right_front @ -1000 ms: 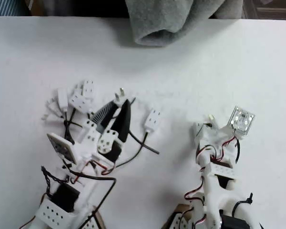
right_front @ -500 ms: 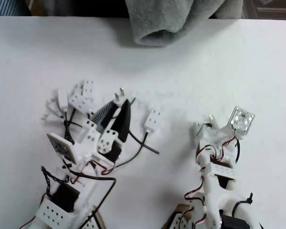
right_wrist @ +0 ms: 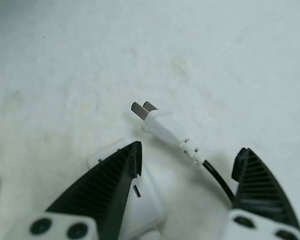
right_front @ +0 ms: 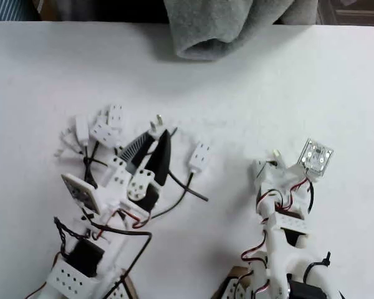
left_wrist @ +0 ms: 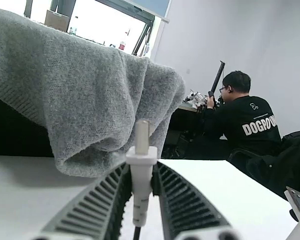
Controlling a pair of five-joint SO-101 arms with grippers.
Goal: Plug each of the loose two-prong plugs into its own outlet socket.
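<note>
My left gripper (right_front: 154,144) is shut on a white two-prong plug (right_front: 156,124), with the prongs sticking out past the fingertips towards the table's far side. In the left wrist view the plug (left_wrist: 140,159) stands upright between the ribbed black fingers (left_wrist: 102,200). A white outlet socket (right_front: 199,156) on a black cord lies just to the right of that gripper. My right gripper (right_wrist: 189,149) is open and hovers low over a second white plug (right_wrist: 165,127) lying flat on the table. Another white socket (right_wrist: 140,197) lies partly under one of its fingers.
A cluster of white sockets and plugs (right_front: 106,128) with black cords lies left of the left gripper. A grey knitted cloth (right_front: 227,28) hangs over the table's far edge. The white table (right_front: 268,93) is bare between the arms and the cloth.
</note>
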